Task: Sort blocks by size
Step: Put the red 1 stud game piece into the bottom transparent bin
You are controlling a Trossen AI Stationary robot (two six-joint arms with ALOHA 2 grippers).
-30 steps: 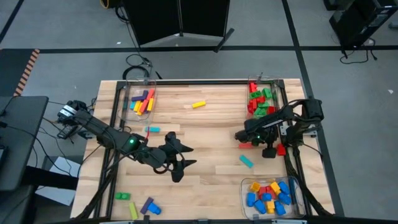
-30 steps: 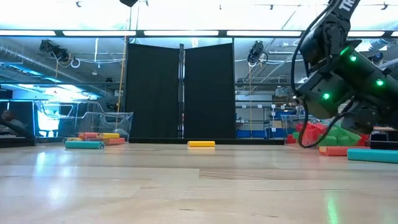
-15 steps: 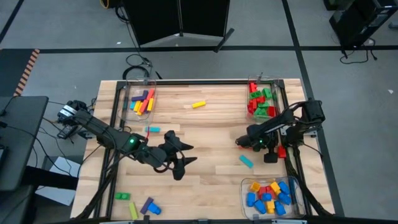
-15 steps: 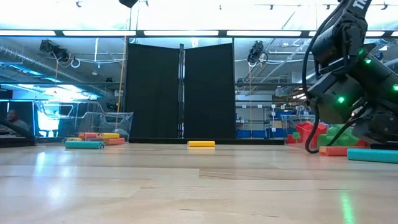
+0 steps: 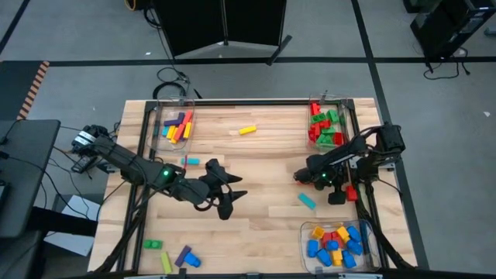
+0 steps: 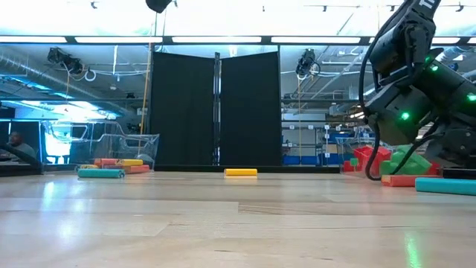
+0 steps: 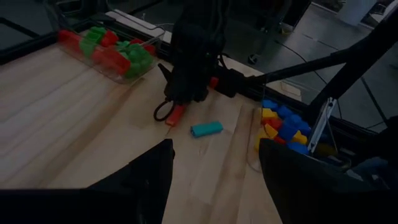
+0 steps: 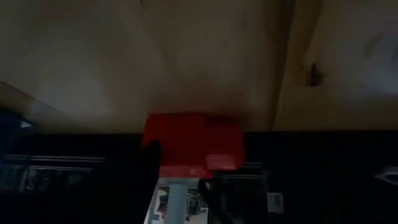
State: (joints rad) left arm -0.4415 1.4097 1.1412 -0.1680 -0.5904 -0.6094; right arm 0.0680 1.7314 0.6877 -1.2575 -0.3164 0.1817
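Low at the table's right edge, right gripper (image 5: 345, 187) sits over a red block (image 7: 175, 115), jaws apart, block between the fingers, not clamped. Left gripper (image 5: 227, 194) hovers mid-table, jaws apart, empty. Teal block (image 5: 308, 201) lies nearby.

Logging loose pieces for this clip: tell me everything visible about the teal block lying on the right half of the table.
The teal block is a short, smooth bar that looks like plastic, one solid colour, lying flat and at a slant on the bare wooden table. It sits alone, touching nothing, between the right claw and the clear bin of blue and yellow blocks. The left wrist view shows it beside a red block under that claw, with a gap between them.
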